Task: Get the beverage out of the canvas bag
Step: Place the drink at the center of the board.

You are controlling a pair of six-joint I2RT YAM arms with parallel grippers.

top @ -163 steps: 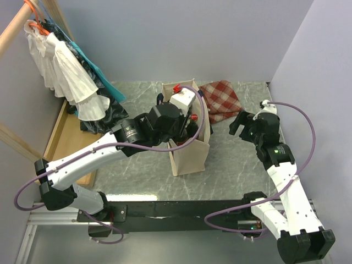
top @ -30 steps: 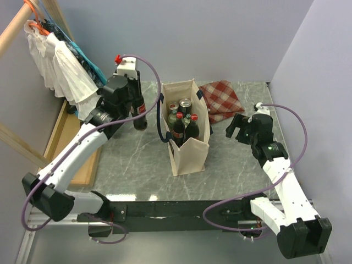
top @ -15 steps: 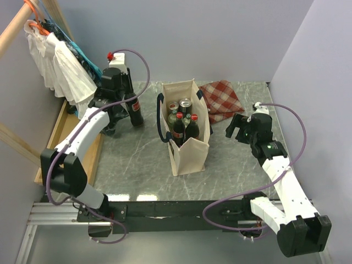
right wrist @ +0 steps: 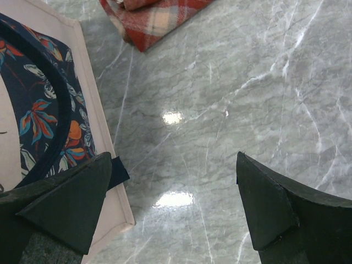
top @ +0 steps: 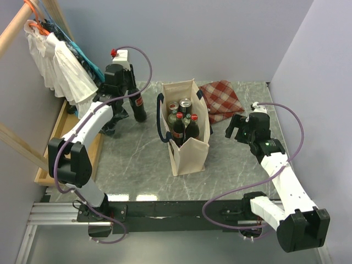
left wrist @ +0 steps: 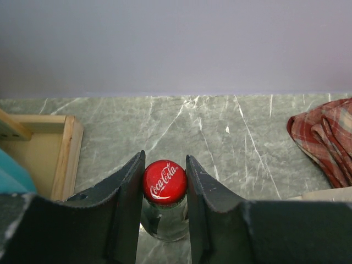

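The cream canvas bag (top: 190, 148) stands mid-table with dark handles and holds several red-capped bottles (top: 178, 125) and a can (top: 185, 103). A dark cola bottle (top: 138, 108) is outside the bag to its left, near the far wall, with its base down at the table. My left gripper (top: 134, 98) is shut on its neck. In the left wrist view the jaws (left wrist: 165, 165) press both sides of the red cap (left wrist: 165, 181). My right gripper (top: 231, 127) is open and empty, right of the bag; its wrist view (right wrist: 173, 165) shows the bag's floral-printed side (right wrist: 38, 110).
A red checked cloth (top: 223, 99) lies behind the bag to its right, also in the right wrist view (right wrist: 154, 16). A wooden tray (top: 63, 137) runs along the left edge, and clothes (top: 66, 71) hang above it. Walls close the back and right.
My left gripper came up out of the bag with the cola bottle, carried it left toward the far wall and lowered it to the table. The right arm has barely moved.
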